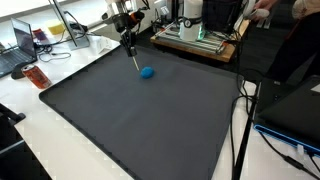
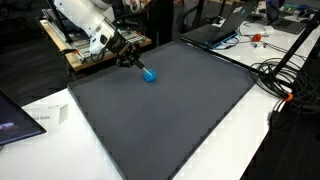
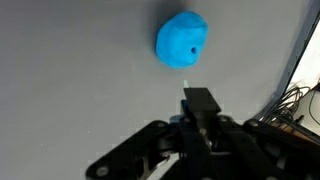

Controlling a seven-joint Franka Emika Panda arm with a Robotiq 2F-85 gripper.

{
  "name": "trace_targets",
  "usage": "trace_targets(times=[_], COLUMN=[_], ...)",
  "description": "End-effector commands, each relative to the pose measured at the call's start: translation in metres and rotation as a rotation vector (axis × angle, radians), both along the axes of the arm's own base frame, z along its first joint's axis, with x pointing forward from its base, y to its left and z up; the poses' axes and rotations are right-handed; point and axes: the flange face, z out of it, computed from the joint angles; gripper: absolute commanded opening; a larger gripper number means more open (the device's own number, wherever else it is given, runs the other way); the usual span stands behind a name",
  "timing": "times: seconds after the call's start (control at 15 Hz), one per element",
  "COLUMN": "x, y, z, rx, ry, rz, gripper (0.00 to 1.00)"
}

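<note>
Your ball (image 3: 182, 40) is bright blue, plain but for one small dark spot. The mat (image 1: 140, 120) is a flat, unpatterned dark grey. Your gripper (image 3: 199, 98) is black, and the arm (image 2: 85, 20) is white. The table (image 1: 40, 130) is white, and the drink can (image 1: 36, 76) is orange-red.

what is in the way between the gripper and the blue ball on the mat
Nothing but the thin stick held in the gripper. In the wrist view only the stick's pale tip and bare grey mat lie between the shut gripper and the blue ball. In both exterior views the ball sits just beside the stick's tip.
</note>
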Motion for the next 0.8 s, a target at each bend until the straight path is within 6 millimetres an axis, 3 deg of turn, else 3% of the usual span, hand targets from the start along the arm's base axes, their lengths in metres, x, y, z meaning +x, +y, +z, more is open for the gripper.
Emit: trace_targets(times=[0.0, 0.33, 0.73], x=[0.005, 0.005, -0.007], y=[-0.012, -0.014, 0.005], z=[-0.015, -0.025, 0.004], rx=[0.05, 0.061, -0.004], ry=[-0.051, -0.044, -0.07], rz=[0.005, 0.023, 0.012], gripper=[0.03, 0.03, 0.03])
